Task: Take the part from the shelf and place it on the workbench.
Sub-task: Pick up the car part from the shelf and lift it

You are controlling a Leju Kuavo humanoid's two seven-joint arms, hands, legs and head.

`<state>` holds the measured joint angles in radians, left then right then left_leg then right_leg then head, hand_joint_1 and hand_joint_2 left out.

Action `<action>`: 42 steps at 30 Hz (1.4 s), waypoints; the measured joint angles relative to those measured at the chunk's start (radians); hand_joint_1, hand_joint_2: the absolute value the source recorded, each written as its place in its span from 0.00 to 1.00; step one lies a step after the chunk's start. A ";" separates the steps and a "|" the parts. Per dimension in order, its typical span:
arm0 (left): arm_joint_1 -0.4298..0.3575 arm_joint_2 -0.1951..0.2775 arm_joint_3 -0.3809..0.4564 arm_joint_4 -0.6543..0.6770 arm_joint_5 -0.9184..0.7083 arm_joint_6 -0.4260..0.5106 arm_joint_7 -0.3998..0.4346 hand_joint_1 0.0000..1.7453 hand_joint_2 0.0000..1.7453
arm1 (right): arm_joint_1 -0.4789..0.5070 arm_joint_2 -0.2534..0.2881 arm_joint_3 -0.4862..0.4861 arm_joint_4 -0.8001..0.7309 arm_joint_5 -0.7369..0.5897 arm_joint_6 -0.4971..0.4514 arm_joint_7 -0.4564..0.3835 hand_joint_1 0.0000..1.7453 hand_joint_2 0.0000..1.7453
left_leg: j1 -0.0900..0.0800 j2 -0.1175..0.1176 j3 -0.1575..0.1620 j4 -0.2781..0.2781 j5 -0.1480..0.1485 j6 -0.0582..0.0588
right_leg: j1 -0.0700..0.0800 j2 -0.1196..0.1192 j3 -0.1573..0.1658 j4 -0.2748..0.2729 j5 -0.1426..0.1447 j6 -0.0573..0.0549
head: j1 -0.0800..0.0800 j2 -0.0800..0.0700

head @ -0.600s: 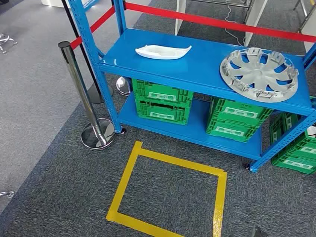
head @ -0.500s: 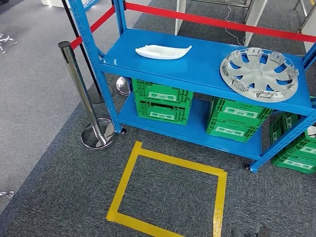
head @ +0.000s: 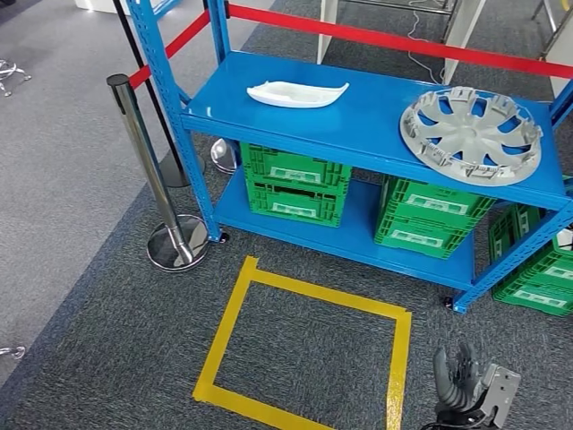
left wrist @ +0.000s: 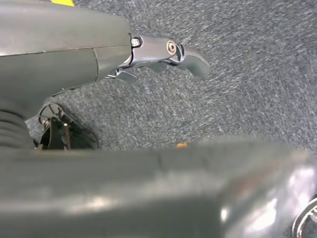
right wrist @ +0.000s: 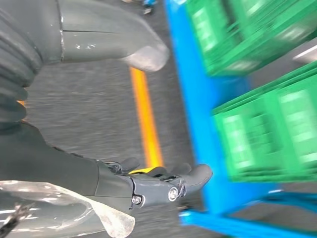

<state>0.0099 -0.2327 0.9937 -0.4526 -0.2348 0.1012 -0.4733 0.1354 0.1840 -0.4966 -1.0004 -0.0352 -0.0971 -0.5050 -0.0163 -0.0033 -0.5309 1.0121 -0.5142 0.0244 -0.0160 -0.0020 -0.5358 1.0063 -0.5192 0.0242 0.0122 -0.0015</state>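
Two parts lie on the blue shelf's top board (head: 364,121). One is a white elongated part (head: 297,93) at the left, the other a silver wheel cover (head: 471,133) at the right. My right hand (head: 466,381) hangs low at the bottom right of the head view, above the carpet and well short of the shelf. Its fingers (right wrist: 179,181) and thumb (right wrist: 145,54) are apart and hold nothing. My left hand (left wrist: 75,54) hangs over the carpet with its fingers (left wrist: 164,49) stretched out and holding nothing.
Green crates (head: 294,184) (head: 425,219) fill the lower board, and more crates (head: 541,269) stand to the right. A yellow tape rectangle (head: 304,354) marks the carpet before the shelf. A chrome barrier post (head: 152,179) with red belt (head: 379,38) stands at the left.
My right hand has risen into the bottom right of the head view. The parts on the shelf have not moved.
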 joint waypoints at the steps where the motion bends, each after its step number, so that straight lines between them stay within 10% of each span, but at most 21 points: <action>1: -0.001 0.000 0.005 0.001 -0.008 -0.002 -0.004 0.00 0.00 | 0.006 0.001 0.012 -0.036 0.001 0.002 -0.007 0.00 0.00 | -0.001 0.000 -0.001 0.002 -0.001 0.002 | -0.001 0.000 0.000 0.000 0.001 0.002 | 0.000 0.000; 5: -0.007 -0.003 0.025 0.005 -0.038 -0.009 -0.021 0.00 0.00 | 0.030 0.005 0.062 -0.180 0.003 0.005 -0.034 0.00 0.00 | 0.004 0.001 0.002 -0.016 0.011 0.017 | -0.001 0.000 -0.009 0.010 -0.010 0.015 | 0.002 0.000; 9: -0.012 -0.008 0.046 0.014 -0.070 -0.014 -0.033 0.00 0.00 | 0.055 0.006 0.115 -0.318 0.005 0.007 -0.058 0.00 0.00 | 0.009 0.003 0.005 -0.028 0.019 0.024 | -0.002 0.001 -0.117 0.228 -0.112 0.020 | 0.006 0.000; 11: -0.014 -0.009 0.055 0.020 -0.087 -0.014 -0.038 0.00 0.00 | 0.069 0.006 0.144 -0.387 0.006 0.008 -0.069 0.00 0.00 | 0.010 0.003 0.007 -0.027 0.017 0.023 | -0.003 0.001 -0.144 0.270 -0.101 0.023 | 0.005 0.000; 15: -0.019 -0.009 0.074 0.032 -0.118 -0.017 -0.048 0.00 0.00 | 0.080 0.006 0.202 -0.527 0.013 0.008 -0.091 0.00 0.00 | 0.011 0.001 0.012 -0.013 0.001 0.005 | -0.005 0.000 -0.047 0.050 0.016 0.022 | 0.007 0.000; 20: -0.032 -0.007 0.098 0.045 -0.154 -0.017 -0.058 0.00 0.00 | 0.104 0.002 0.282 -0.690 0.025 -0.003 -0.116 0.00 0.00 | 0.011 0.000 -0.002 0.012 -0.016 -0.017 | -0.004 0.003 -0.028 0.015 0.012 -0.003 | 0.003 0.000; 24: -0.038 -0.006 0.107 0.058 -0.189 -0.017 -0.066 0.00 0.00 | 0.108 -0.016 0.374 -0.801 0.057 -0.041 -0.135 0.00 0.00 | 0.018 0.001 -0.101 0.225 -0.116 -0.036 | -0.006 0.000 -0.021 0.013 0.007 -0.019 | -0.004 0.000; 26: -0.039 -0.005 0.114 0.065 -0.207 -0.017 -0.070 0.00 0.00 | 0.111 -0.031 0.419 -0.850 0.073 -0.068 -0.143 0.00 0.00 | 0.020 0.001 -0.137 0.283 -0.115 -0.037 | -0.005 0.000 -0.018 0.013 0.005 -0.021 | -0.004 0.000; 31: -0.046 0.000 0.123 0.080 -0.256 -0.013 -0.084 0.00 0.00 | 0.114 -0.072 0.539 -0.966 0.116 -0.143 -0.163 0.00 0.00 | 0.018 0.000 -0.042 0.040 0.021 -0.023 | 0.000 0.003 -0.011 0.014 -0.003 -0.011 | -0.003 0.000; 36: -0.050 0.002 0.126 0.092 -0.309 0.002 -0.095 0.00 0.00 | 0.125 -0.115 0.642 -1.055 0.171 -0.239 -0.181 0.00 0.00 | 0.020 0.001 -0.034 0.004 0.022 -0.003 | 0.000 0.001 -0.031 0.040 -0.027 0.013 | -0.001 0.000; 40: -0.052 0.004 0.128 0.098 -0.344 0.013 -0.103 0.00 0.00 | 0.133 -0.146 0.695 -1.093 0.209 -0.304 -0.192 0.00 0.00 | 0.016 0.003 -0.033 0.001 0.022 0.010 | 0.000 0.002 -0.141 0.274 -0.132 0.018 | 0.005 0.000; 42: -0.052 0.004 0.128 0.102 -0.350 0.015 -0.104 0.00 0.00 | 0.136 -0.156 0.709 -1.102 0.214 -0.315 -0.193 0.00 0.00 | 0.013 0.003 -0.030 0.002 0.021 0.011 | 0.001 0.002 -0.145 0.276 -0.106 0.015 | 0.005 0.000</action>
<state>-0.0422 -0.2288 1.1215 -0.3507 -0.5843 0.1160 -0.5768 0.2710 0.0280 0.2127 -2.1021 0.1788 -0.4124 -0.6982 -0.0031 -0.0007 -0.5608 1.0137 -0.4931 0.0356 -0.0147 -0.0004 -0.6812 1.2820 -0.6247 0.0394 0.0177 -0.0015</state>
